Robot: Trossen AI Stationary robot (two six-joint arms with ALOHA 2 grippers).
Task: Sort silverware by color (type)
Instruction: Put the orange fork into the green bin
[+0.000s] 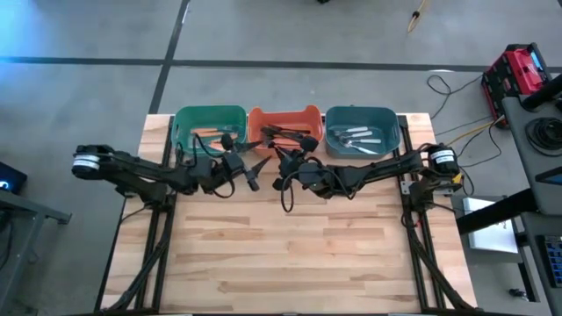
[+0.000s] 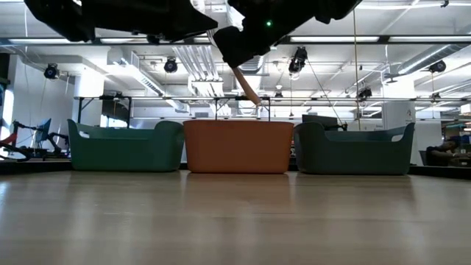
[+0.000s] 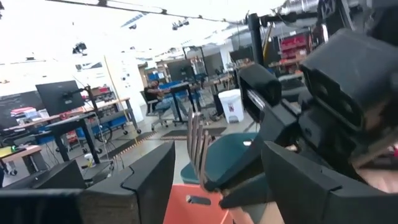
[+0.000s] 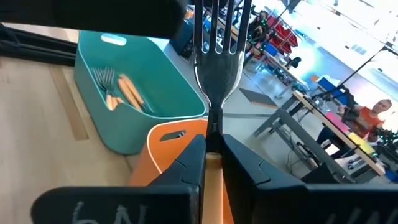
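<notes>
My right gripper (image 4: 213, 163) (image 1: 283, 168) hangs above the table in front of the orange bin (image 1: 283, 125), shut on a fork (image 4: 214, 68) with metal tines and an orange-tan handle (image 2: 246, 87). My left gripper (image 3: 217, 180) (image 1: 253, 174) is close beside it and open. Its fingers stand on either side of the fork's tines (image 3: 198, 146) and touch nothing. Orange-handled forks (image 4: 121, 90) lie in the green bin (image 1: 209, 127). Dark forks (image 1: 290, 133) fill the orange bin. Pale ones (image 1: 356, 138) lie in the blue bin (image 1: 362, 130). My right gripper pinches the fork between its two fingers at the top of the handle (image 4: 213, 144), just below the metal neck. The fingers come roughly level from the table's right and lie across the fork. It is lifted clear, tines up, with the handle slanting down below the fingers.
The three bins stand side by side along the table's far edge. Bare wooden tabletop (image 1: 299, 254) stretches from the grippers to the near edge. Cables and a red case (image 1: 518, 75) lie on the floor beyond the right side.
</notes>
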